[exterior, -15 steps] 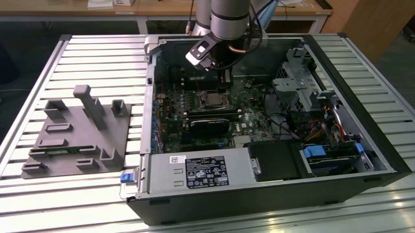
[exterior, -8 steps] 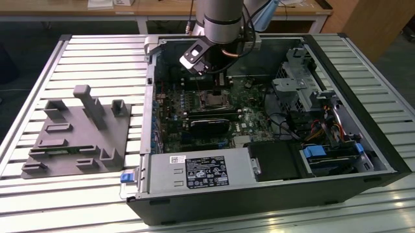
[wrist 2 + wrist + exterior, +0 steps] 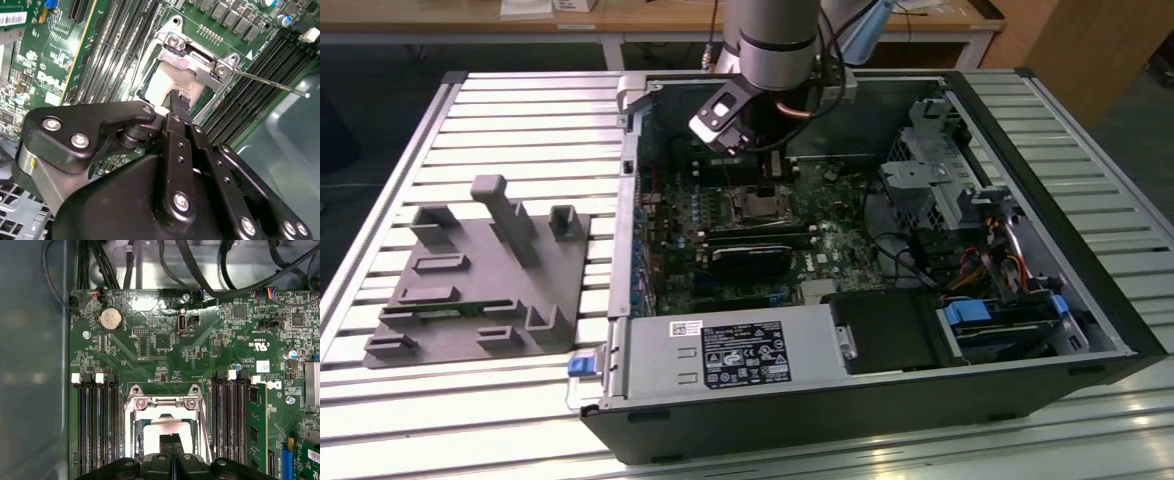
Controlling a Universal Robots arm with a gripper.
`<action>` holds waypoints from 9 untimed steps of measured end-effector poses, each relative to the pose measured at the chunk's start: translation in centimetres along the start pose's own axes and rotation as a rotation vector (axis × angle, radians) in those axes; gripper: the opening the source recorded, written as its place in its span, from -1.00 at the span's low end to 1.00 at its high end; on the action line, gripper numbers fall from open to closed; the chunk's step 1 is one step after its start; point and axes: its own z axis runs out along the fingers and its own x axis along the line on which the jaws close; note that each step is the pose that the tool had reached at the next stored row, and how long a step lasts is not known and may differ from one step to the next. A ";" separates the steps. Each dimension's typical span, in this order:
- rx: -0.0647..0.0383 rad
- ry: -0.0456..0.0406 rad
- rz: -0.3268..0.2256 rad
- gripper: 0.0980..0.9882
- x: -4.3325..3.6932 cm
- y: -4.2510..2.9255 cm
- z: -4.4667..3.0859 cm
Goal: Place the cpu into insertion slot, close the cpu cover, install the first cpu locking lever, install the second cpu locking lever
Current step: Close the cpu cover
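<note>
My gripper (image 3: 765, 172) reaches down into the open computer case over the insertion slot (image 3: 754, 206). In both wrist views its two black fingers are shut together with nothing between them, and the gripper (image 3: 179, 97) (image 3: 171, 439) has its tips right at the pale silver top of the cpu (image 3: 159, 86) (image 3: 155, 436), which lies in the slot. The cpu cover (image 3: 194, 65) (image 3: 165, 403), a silver frame with two screws at its hinge, surrounds the chip and looks lowered. One thin locking lever (image 3: 270, 83) sticks out free to the side of the socket.
Long black memory slots (image 3: 95, 425) flank the socket, and an upright memory stick (image 3: 256, 425) stands beside it. Cables (image 3: 200, 265) hang along the board's edge. The case holds a black block (image 3: 750, 255), a power supply (image 3: 720, 355) and a drive cage (image 3: 947, 180). A grey fixture plate (image 3: 474, 280) lies at the exterior view's left.
</note>
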 end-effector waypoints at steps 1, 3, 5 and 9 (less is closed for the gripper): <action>0.000 0.0004 -0.015 -0.98 0.00 0.00 0.00; -0.001 0.0015 -0.053 -0.98 0.00 0.00 0.02; -0.001 0.0026 -0.088 -0.98 0.00 0.00 0.04; -0.002 0.0045 -0.161 -0.98 0.00 -0.01 0.08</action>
